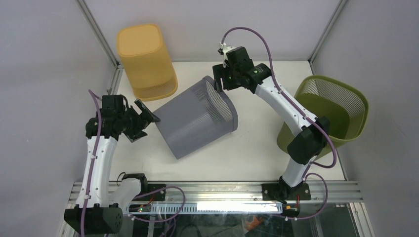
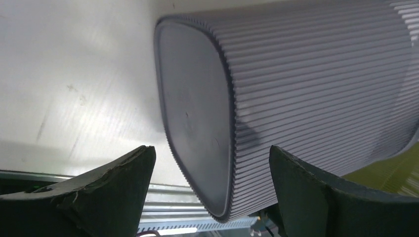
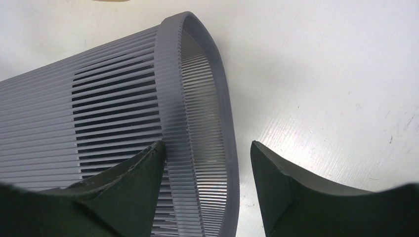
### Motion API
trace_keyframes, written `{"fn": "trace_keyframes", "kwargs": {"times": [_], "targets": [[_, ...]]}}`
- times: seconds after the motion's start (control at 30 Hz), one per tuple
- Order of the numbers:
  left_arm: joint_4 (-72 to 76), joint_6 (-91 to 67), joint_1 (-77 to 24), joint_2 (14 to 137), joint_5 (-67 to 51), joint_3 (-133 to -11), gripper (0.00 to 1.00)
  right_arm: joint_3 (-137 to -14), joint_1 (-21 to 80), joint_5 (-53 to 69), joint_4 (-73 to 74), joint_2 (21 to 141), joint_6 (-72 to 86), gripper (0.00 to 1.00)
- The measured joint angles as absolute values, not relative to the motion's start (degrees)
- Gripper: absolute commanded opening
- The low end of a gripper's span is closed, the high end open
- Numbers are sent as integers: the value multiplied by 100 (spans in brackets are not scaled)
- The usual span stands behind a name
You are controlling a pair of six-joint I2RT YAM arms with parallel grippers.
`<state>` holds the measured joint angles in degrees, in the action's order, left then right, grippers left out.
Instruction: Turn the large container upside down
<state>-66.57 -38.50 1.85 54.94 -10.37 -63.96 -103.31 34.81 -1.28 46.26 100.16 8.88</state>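
The large grey ribbed container (image 1: pixel 197 121) lies tilted on its side in the middle of the white table, with its base toward the left arm and its open mouth toward the back right. My left gripper (image 1: pixel 144 117) is open at the base corner. In the left wrist view the flat base and ribbed wall (image 2: pixel 321 74) sit between the spread fingers of that gripper (image 2: pixel 210 148), not pinched. My right gripper (image 1: pixel 217 83) is open astride the upper rim. In the right wrist view its (image 3: pixel 207 144) left finger rests on the outer wall (image 3: pixel 113 98) and the other finger is clear of the rim.
A yellow container (image 1: pixel 146 61) stands upside down at the back left, close to the grey one. A green mesh basket (image 1: pixel 341 106) stands upright at the right edge, beside the right arm's elbow. Grey walls enclose the table on three sides.
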Motion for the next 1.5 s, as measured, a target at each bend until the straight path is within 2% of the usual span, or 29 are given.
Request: {"fn": "trace_keyframes", "kwargs": {"times": [0.23,0.67,0.9,1.17,1.5], "targets": [[-5697,-4329,183,4663,-2165,-5271,87,-10377,3481,-130,4633,10068,888,66],[-4412,-4969,185,4530,-3081,-5159,87,-10385,3463,-502,4665,10068,886,66],[-3953,-5098,185,4770,-3197,-5162,87,-10593,3463,-694,4947,10066,836,58],[-3304,-5365,185,5319,-3380,-5741,87,-10464,3463,-794,5000,9996,805,36],[-1826,-5699,-191,5531,-3481,-6348,87,-9865,3382,-285,4375,9797,1094,32]]}}
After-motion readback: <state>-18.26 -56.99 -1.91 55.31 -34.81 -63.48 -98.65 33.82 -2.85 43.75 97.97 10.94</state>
